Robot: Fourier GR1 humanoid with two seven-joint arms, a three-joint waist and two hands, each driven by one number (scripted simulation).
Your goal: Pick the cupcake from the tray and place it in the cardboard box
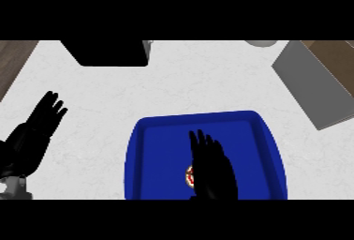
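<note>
Right robot hand (211, 168) open over the cupcake (187, 176) in the tray (200, 116).

The cupcake sits near the tray's front edge, only a sliver showing at the hand's left side. The fingers are straight and hold nothing, and whether they touch it cannot be told. To grasp well, I judge the hand should shift left until the cupcake is centred under the palm, then curl fingers and thumb round its base, not the top, and lift straight up clear of the rim. The blue tray appears to hold nothing else. The left robot hand (41, 122) rests open on the tabletop (207, 79) at the left. At the far edge lies a black block (110, 54), and to the right a brown box with a grey flap (311, 86). The latter reads as the open cardboard box, and any contents are hidden.
</note>
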